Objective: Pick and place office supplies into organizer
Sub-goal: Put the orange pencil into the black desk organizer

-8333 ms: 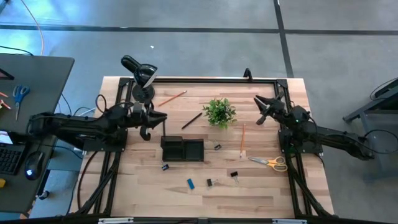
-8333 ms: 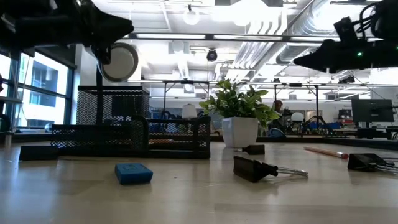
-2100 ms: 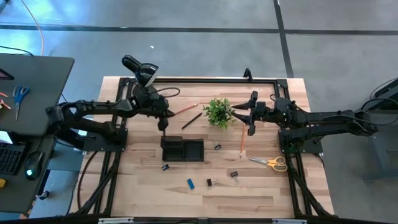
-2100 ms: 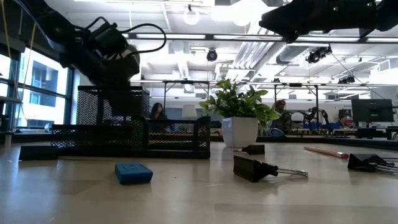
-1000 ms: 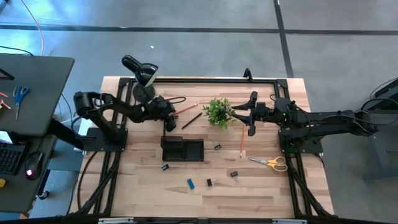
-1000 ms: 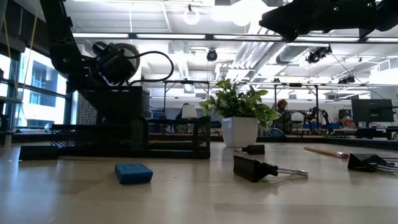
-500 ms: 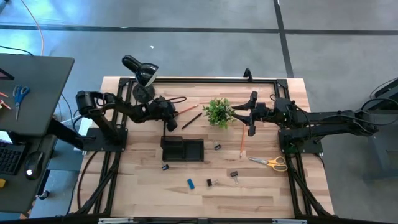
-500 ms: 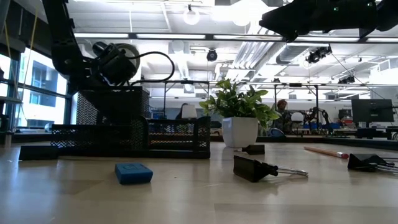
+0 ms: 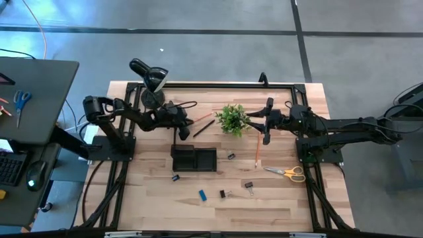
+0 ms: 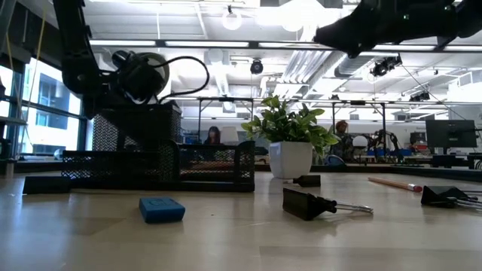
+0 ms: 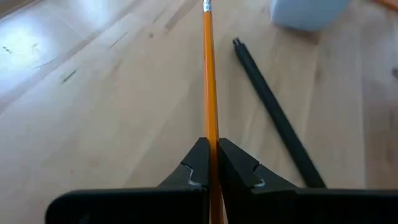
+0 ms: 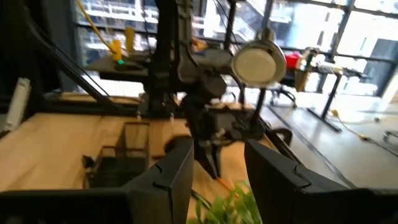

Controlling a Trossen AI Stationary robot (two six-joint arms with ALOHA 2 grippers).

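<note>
Two arms are seen from above. The left gripper (image 9: 182, 123) is down at the desk's (image 9: 291, 205) far half, jaws pinched on the orange pencil (image 9: 200, 116), beside the dark pencil (image 9: 205, 127) and just behind the organizer (image 9: 193, 158). The right gripper (image 9: 264, 125) hovers beside the plant (image 9: 232, 119), jaws spread, nothing held. Yellow scissors (image 9: 285, 172), binder clips (image 9: 248, 187) and the blue eraser (image 9: 202, 194) lie toward the near edge.

Low view: the left arm is seen behind the organizer's tall mesh wall (image 10: 135, 147); the eraser (image 10: 161, 209) and a clip (image 10: 307, 203) lie in front.

Left wrist: the pencil (image 11: 209, 74) is gripped near one end, most of its length sticking forward; the dark pencil (image 11: 273, 115) lies close alongside.

Right wrist: the left gripper (image 12: 208, 152) and the lamp (image 12: 258, 65) are seen ahead.

Risk, as judged: with an end grip the pencil could pivot or slip on lift, or its free tip could catch the mesh wall. The lamp crowds the far-left corner; open room lies toward the near edge.
</note>
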